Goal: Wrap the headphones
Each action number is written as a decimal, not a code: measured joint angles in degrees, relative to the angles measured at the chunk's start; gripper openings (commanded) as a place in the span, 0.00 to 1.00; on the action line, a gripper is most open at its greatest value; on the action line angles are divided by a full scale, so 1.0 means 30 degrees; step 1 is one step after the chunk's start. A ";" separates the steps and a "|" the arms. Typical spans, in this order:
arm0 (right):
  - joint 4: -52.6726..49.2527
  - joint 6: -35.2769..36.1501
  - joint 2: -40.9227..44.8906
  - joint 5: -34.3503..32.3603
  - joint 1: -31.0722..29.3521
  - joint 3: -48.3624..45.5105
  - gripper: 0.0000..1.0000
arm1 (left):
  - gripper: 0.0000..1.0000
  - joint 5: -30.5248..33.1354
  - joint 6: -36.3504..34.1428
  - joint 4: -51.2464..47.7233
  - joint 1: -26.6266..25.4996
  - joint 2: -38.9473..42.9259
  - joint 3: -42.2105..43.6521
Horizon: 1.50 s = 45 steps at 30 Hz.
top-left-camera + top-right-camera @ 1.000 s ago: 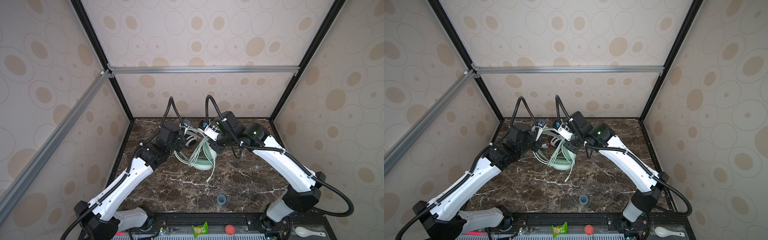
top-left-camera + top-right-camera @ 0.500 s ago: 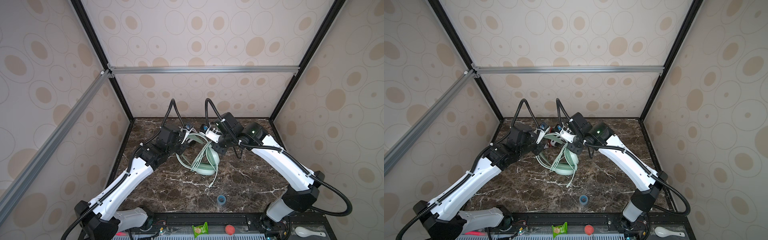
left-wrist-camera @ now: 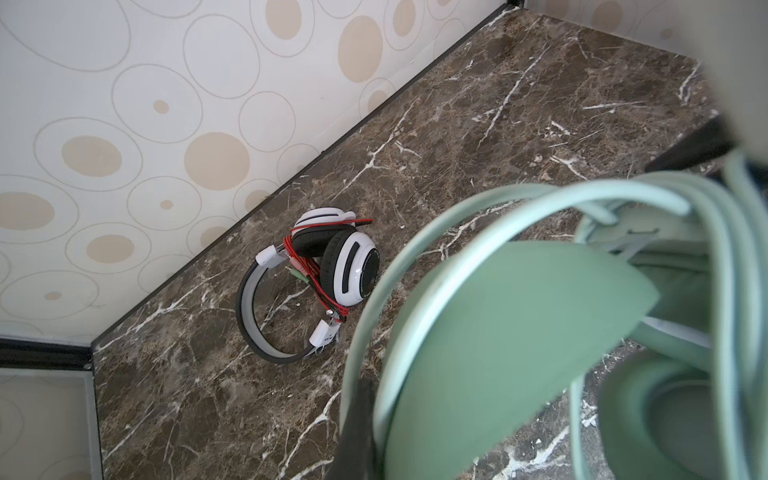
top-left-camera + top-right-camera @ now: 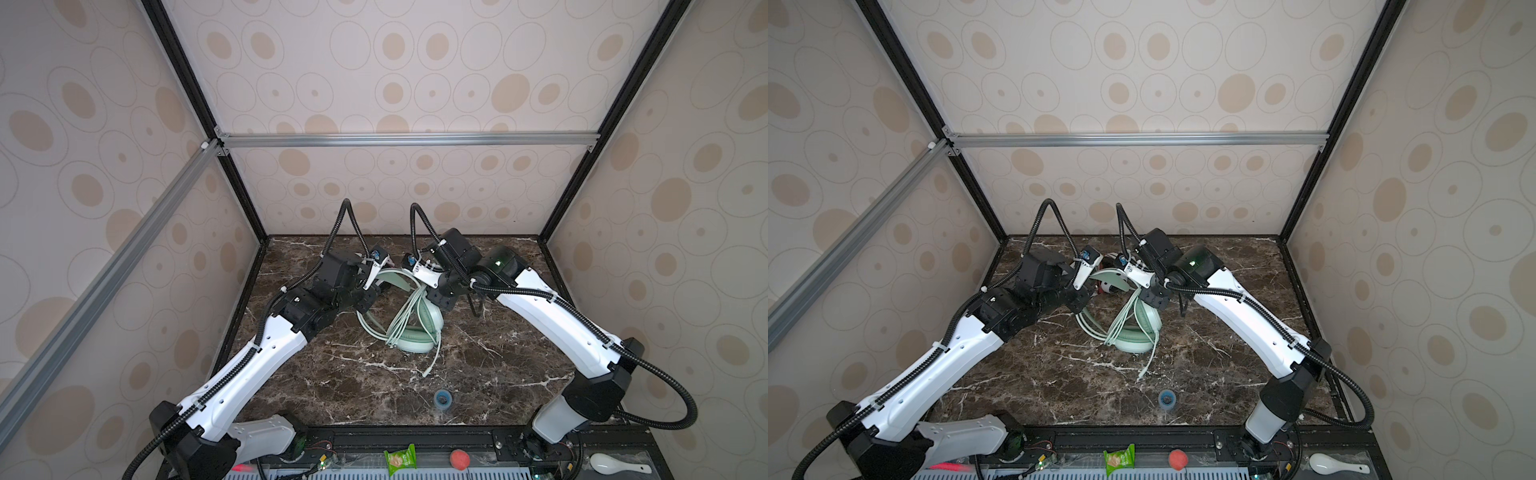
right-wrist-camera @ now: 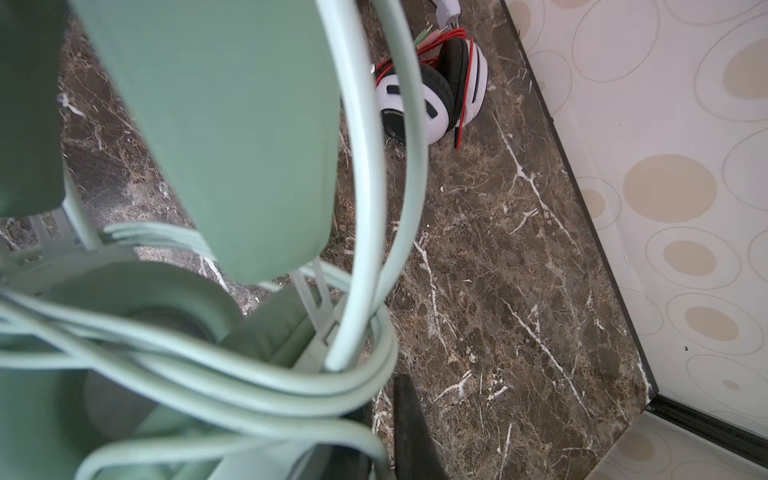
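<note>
My left pincer [image 4: 376,293] clenched on green headphones [image 4: 415,345] band, right pincer [image 4: 430,297] clenched on cable [image 4: 401,320]. I guess: light, band springy, cable floppy. Best hold: loose end [image 4: 424,374].

The bench [image 4: 353,386] is showing a polished, faintly glossy stone-look surface, dark brown with white veins, while the walls [image 4: 415,62] are looking like matt printed paper and the rail [image 4: 407,139] is gleaming as brushed metal. The mint green headphones [image 4: 417,345] are showing smooth matt plastic cups and a soft-looking matt headband pad [image 3: 498,332], their pale cable [image 4: 401,320] looking smooth and rubbery. The white-and-black headphones [image 3: 349,270] are shining as glossy white plastic around matt black cushions [image 3: 309,245], with a smooth thin red cable [image 3: 307,272].
</note>
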<state>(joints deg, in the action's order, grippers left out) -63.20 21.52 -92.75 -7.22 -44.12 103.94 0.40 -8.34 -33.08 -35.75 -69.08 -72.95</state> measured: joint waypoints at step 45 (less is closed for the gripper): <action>0.4386 -0.1377 0.3490 0.0925 0.2346 -0.6375 0.62 | 0.00 -0.1603 0.0350 -0.0321 -0.0051 -0.0022 -0.0240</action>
<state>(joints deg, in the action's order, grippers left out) -50.04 17.39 -82.28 -4.45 -37.08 84.82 -4.40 -7.29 -34.04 -35.90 -69.14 -73.67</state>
